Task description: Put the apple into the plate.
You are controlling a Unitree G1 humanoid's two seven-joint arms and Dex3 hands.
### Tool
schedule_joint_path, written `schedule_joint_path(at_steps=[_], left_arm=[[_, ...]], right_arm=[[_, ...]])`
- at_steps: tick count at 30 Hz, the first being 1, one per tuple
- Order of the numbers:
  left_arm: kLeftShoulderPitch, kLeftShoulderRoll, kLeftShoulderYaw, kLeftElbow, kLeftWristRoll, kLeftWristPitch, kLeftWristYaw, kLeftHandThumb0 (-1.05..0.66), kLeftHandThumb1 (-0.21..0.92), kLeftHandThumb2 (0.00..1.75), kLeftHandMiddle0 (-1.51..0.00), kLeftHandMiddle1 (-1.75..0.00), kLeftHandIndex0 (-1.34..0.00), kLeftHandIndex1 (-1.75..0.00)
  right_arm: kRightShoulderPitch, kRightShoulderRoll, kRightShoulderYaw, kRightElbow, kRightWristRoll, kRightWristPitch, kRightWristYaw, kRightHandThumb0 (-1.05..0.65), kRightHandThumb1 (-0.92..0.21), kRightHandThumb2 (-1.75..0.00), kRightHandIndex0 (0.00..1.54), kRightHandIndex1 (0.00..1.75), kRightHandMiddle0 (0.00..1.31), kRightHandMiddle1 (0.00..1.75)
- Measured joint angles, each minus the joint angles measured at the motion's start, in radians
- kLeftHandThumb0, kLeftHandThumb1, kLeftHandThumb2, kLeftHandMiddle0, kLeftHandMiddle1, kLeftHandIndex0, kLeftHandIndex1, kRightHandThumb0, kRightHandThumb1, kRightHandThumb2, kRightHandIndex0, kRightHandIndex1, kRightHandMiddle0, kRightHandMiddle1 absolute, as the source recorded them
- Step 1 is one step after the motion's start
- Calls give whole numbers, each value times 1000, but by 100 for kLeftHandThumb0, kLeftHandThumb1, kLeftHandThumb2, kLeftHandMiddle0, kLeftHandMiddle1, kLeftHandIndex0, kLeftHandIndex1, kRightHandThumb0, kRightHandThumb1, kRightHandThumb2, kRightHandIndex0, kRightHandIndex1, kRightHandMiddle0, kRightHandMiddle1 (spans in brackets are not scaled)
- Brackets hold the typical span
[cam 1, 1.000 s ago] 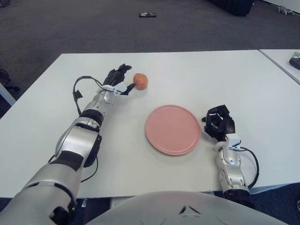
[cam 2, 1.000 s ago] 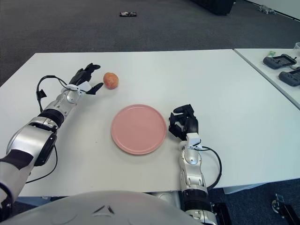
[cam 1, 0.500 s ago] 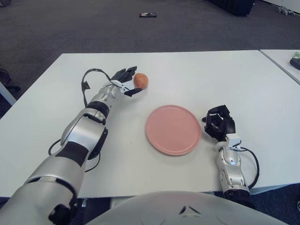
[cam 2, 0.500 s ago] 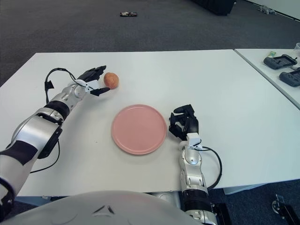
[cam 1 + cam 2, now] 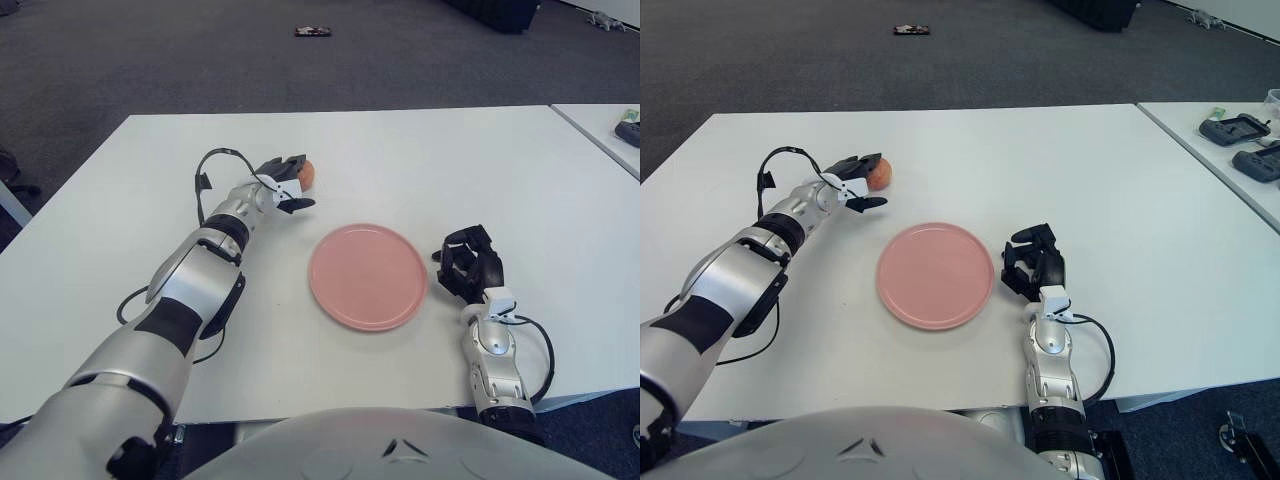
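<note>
The apple (image 5: 309, 173), reddish-orange, sits on the white table (image 5: 520, 170) at the back left, partly hidden behind my left hand's fingers. My left hand (image 5: 287, 184) reaches it from the left. Its upper fingers lie along the apple's top left and the thumb (image 5: 301, 203) sticks out below, apart from the fruit, so the hand is open around it. The pink plate (image 5: 368, 276) lies empty in the middle of the table, right of and nearer than the apple. My right hand (image 5: 468, 265) rests curled and empty on the table just right of the plate.
A second table stands at the far right with dark controllers (image 5: 1238, 130) on it. A small dark object (image 5: 313, 31) lies on the carpet beyond the table. A black cable (image 5: 205, 175) loops off my left wrist.
My left hand has moved right along the table until its fingers wrap partly around the apple. The apple, plate and right hand have not moved.
</note>
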Motion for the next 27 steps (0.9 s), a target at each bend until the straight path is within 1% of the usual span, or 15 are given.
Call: schedule_joint_path(at_steps=[11, 15, 19, 20, 21, 22, 24, 25, 27], left_arm=[[-26, -22, -25, 2, 23, 50, -45, -97, 80, 62, 0, 0, 0, 0], [-34, -26, -31, 5, 28, 73, -58, -96, 88, 60, 0, 0, 0, -11], [-36, -28, -32, 7, 27, 87, -63, -95, 91, 69, -3, -3, 0, -25], [-37, -28, -31, 7, 27, 90, -66, -96, 91, 74, -2, -10, 0, -31], [-37, -28, -31, 7, 26, 93, -70, -96, 92, 76, -2, -13, 0, -34], [-39, -28, -30, 7, 25, 95, -75, -95, 92, 82, -1, -22, 0, -43], [-41, -28, -29, 6, 23, 96, -82, -95, 92, 90, 0, -35, 0, -58], [-41, -27, -28, 6, 23, 96, -85, -95, 92, 91, 0, -38, 0, -61], [-44, -25, -28, 5, 22, 96, -93, -95, 92, 96, 0, -49, 0, -76]], right_arm=[[16, 0, -2, -18, -1, 4, -7, -39, -64, -92, 60, 138, 37, 175], [31, 2, -2, -33, -1, 6, -8, -39, -64, -92, 60, 138, 37, 175], [41, 3, -4, -45, -1, 11, -10, -39, -63, -92, 60, 138, 37, 175], [42, 3, -5, -47, -1, 12, -10, -39, -63, -92, 60, 138, 37, 175], [42, 3, -6, -48, -1, 15, -11, -39, -63, -92, 60, 138, 37, 175], [42, 3, -7, -49, -1, 17, -13, -39, -63, -92, 60, 138, 37, 175], [42, 3, -9, -51, -1, 20, -16, -39, -63, -92, 60, 138, 37, 175], [42, 3, -9, -51, -1, 21, -16, -39, -63, -92, 60, 138, 37, 175], [42, 2, -10, -52, -1, 22, -16, -39, -63, -93, 60, 138, 37, 175]])
